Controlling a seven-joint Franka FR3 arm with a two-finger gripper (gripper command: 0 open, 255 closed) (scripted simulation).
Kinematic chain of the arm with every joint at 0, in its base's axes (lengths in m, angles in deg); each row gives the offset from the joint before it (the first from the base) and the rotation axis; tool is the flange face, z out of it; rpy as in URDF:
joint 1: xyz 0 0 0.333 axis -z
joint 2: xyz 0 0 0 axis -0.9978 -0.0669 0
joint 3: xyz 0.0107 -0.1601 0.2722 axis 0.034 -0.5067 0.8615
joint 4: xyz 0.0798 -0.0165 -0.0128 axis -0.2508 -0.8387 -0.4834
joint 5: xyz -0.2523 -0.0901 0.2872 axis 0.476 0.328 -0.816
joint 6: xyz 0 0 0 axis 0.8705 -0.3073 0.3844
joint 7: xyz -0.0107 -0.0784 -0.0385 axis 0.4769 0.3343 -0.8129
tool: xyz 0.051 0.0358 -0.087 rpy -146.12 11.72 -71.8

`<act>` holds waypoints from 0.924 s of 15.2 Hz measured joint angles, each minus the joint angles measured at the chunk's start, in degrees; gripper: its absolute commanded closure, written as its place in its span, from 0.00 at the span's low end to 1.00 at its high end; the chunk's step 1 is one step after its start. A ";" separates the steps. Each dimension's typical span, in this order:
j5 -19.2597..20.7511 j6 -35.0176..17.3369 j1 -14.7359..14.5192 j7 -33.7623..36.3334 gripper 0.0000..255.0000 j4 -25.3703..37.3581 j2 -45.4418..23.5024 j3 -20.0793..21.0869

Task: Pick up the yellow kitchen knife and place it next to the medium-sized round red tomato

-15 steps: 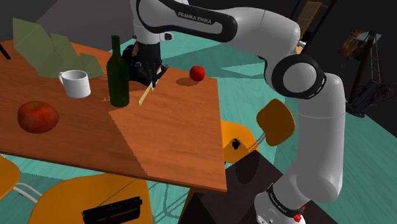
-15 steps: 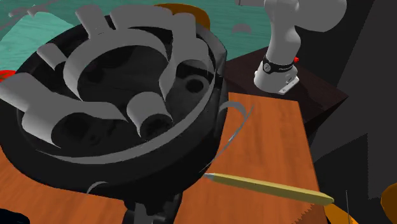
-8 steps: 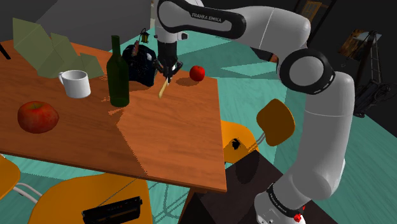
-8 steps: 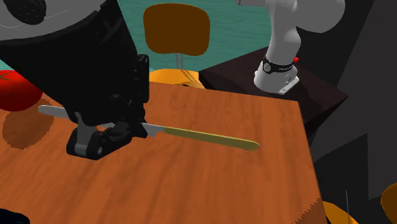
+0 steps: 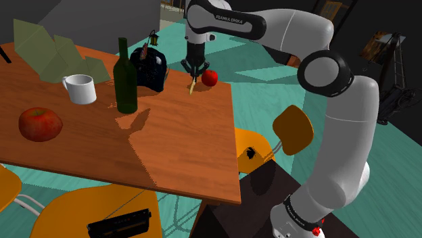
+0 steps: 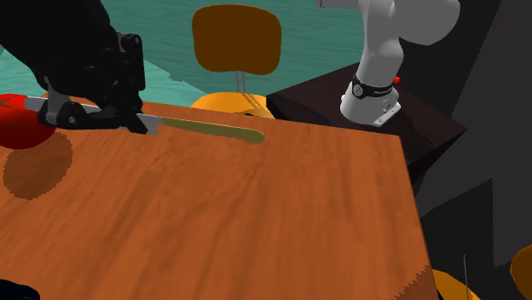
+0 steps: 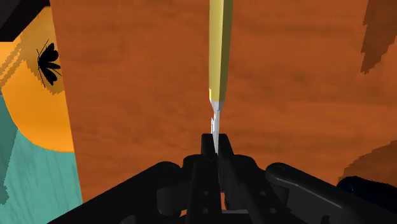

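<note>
End effector point(image 5: 193, 67) clamps knife point(image 5: 192, 85) by the blade, upper centre of the shoulder view, just left of tomato point(image 5: 210, 78). Lower it flat to table point(image 5: 169, 149), then release without nudging tomato.

You see the white arm point(image 5: 341, 155) rise from its base point(image 5: 297, 218) at five o'clock of the shoulder view. It bends at the dark elbow joint point(image 5: 324, 74) near two o'clock and reaches across to twelve o'clock. There the wrist turns down, so the black gripper point(image 5: 193, 69) points toward six o'clock. In the wrist view its two fingers point(image 7: 206, 147) are pressed together on the thin blade of the yellow knife point(image 7: 219, 51), which runs straight out ahead of the fingertips.
</note>
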 measured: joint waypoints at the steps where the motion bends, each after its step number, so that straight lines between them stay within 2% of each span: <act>1: 0.09 -0.25 0.68 -0.94 1.00 0.10 -0.23 -0.30; 7: 0.52 0.10 5.05 -7.53 1.00 2.97 -1.95 -2.17; 9: 1.02 1.14 6.11 -10.02 1.00 6.48 -4.08 -2.96; 11: 1.11 1.32 7.57 -12.16 1.00 7.42 -4.59 -3.52; 12: 1.59 2.64 7.86 -13.75 1.00 11.22 -6.78 -4.07; 14: 1.99 3.43 8.43 -15.44 1.00 14.29 -8.84 -4.65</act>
